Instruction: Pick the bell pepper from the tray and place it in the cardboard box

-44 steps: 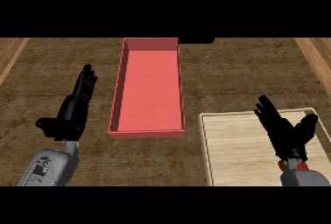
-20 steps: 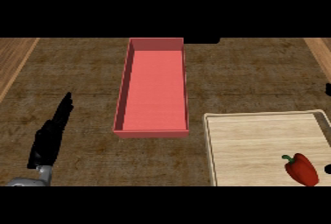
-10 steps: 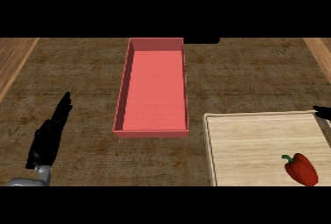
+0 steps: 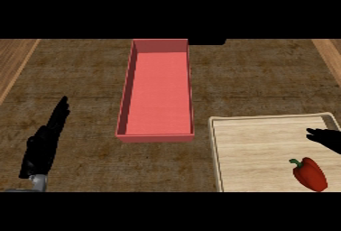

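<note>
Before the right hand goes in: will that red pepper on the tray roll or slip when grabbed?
It may roll a little: the bell pepper lies on its side on the flat tray, its body rounded. Its smooth skin might slip in the right hand. It looks stiff enough to keep shape.

Dark wood-grain counter (image 4: 80, 76) (paler planks (image 4: 10, 54) at sides)

Left hand (image 4: 43, 144) rests edge-on, fingers straight; right hand (image 4: 328, 139) shows only extended fingers at the right edge.

Even, subdued light, inner left wall of the box (image 4: 158, 90) shaded, tray (image 4: 260, 144) brightest, counter (image 4: 80, 81) dark
</note>
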`<state>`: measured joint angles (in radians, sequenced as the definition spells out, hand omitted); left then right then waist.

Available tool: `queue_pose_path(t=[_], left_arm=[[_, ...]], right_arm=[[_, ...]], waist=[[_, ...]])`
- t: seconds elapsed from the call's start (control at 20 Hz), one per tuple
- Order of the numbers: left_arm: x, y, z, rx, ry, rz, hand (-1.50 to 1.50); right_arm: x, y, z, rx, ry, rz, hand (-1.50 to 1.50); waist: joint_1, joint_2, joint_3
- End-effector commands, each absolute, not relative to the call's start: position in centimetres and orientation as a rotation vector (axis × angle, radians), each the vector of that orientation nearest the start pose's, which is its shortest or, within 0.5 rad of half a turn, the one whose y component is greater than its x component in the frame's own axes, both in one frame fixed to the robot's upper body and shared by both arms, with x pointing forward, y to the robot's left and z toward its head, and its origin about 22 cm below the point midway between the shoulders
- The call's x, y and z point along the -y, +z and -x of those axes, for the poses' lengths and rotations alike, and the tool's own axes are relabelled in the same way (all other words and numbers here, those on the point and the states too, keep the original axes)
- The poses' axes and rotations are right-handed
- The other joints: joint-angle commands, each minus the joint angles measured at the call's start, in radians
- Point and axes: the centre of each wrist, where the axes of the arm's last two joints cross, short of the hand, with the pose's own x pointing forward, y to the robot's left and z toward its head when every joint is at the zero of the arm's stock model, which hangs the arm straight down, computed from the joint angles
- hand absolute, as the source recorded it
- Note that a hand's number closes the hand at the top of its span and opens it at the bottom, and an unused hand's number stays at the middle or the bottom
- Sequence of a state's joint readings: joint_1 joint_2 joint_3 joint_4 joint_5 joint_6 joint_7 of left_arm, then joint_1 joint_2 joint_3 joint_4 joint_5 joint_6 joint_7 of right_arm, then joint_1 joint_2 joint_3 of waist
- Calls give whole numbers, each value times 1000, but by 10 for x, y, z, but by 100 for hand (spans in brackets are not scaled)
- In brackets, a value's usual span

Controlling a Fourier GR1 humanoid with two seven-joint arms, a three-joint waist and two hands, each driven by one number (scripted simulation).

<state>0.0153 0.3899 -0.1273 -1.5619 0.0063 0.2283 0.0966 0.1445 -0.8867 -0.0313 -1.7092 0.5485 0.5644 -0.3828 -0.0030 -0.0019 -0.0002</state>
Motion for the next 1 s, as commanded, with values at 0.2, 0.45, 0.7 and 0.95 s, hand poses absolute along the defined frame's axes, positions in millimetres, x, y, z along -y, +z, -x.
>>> queue_pose_path(t=[0.2, 0.45, 0.7, 0.95], left_arm=[[-281, 15, -250, 1447, -204, -376, 0], [-288, 15, -235, 1447, -204, -380, 0], [-285, 17, -246, 1443, -196, -369, 0], [-282, 5, -252, 1441, -207, -400, 0]], right_arm=[[390, 92, -200, 1096, 1559, 466, -150], [379, 80, -231, 1059, 1564, 476, -150], [376, 79, -214, 1076, 1552, 451, -150], [382, 72, -215, 1088, 1540, 465, -150]], waist=[[-3, 1, 0], [10, 2, 0], [2, 1, 0], [1, 2, 0]])
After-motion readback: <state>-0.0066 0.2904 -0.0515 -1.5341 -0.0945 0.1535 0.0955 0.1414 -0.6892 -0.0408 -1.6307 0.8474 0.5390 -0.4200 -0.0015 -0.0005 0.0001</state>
